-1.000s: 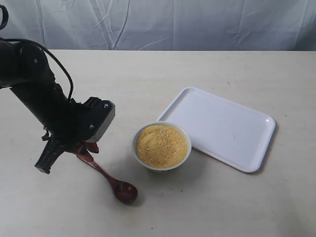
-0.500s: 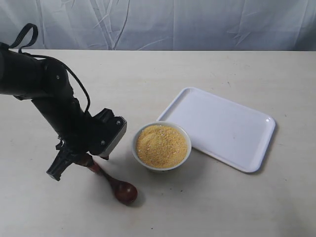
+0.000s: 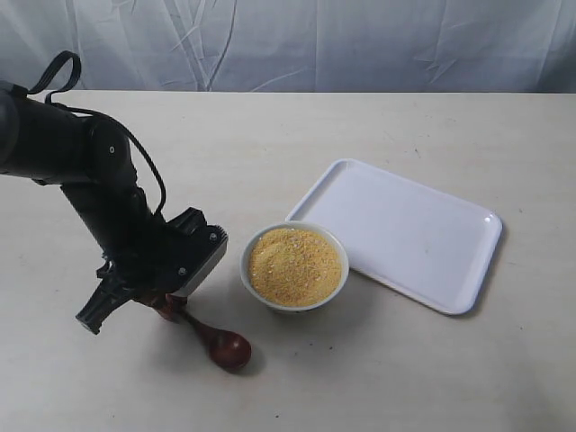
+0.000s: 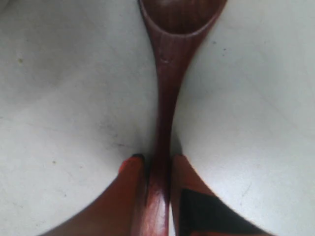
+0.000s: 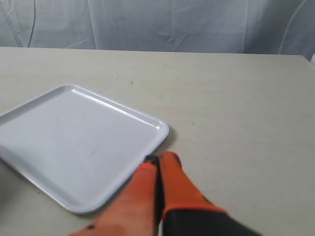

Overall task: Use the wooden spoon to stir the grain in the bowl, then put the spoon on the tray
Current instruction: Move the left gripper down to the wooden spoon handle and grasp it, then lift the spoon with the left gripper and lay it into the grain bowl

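In the small white bowl, golden grain, heaped almost to the rim. Just beside the bowl, toward the right of the exterior view, the flat white tray, resting on the pale surface. Left pincer narrowed onto the slim handle of the wooden spoon, one finger on each side. Oval end of the spoon down on the surface, near the bowl on its left, pointing away from the pincer. Right pincer with fingers pressed together, empty, held well above the table.
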`<state>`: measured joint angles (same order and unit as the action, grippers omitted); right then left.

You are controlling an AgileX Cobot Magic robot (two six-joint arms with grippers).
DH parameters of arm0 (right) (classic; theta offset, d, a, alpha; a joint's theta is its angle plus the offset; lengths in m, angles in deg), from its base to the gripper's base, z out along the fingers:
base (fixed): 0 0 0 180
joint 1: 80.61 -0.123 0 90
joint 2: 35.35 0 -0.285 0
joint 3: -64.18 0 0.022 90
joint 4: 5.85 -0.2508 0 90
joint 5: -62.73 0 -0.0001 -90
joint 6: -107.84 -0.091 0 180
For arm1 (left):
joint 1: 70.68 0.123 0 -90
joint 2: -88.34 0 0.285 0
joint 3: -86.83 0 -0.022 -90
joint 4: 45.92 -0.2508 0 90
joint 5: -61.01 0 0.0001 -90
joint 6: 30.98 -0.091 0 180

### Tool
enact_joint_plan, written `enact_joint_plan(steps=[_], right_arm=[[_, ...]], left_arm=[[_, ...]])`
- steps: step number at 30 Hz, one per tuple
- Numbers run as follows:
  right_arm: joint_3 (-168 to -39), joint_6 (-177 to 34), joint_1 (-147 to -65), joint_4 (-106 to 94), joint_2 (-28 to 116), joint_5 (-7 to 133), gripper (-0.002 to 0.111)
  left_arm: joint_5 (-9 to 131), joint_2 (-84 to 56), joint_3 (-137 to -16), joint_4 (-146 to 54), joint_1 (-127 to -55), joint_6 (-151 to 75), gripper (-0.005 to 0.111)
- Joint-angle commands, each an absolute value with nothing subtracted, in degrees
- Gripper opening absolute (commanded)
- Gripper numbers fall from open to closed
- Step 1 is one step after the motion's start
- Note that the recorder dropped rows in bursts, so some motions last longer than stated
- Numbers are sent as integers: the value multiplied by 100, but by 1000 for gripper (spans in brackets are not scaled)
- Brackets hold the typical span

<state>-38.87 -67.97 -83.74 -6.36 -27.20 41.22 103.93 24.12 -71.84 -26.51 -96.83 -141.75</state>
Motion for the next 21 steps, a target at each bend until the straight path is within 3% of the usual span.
enact_joint_plan(steps=[1, 14, 21], right_arm=[[-3861, -6786, -8373, -639, -2756, 4200, 0], [-3861, -6786, -8373, -639, -2756, 4200, 0], [-3861, -6786, -8373, -639, -2756, 4200, 0]], left_arm=[[10442, 2417, -7195, -2692, -9699, -14144, 2], [11210, 796, -7784, -3131, -9723, -13117, 0], [11077, 1447, -8747, -4490, -10526, -11789, 0]])
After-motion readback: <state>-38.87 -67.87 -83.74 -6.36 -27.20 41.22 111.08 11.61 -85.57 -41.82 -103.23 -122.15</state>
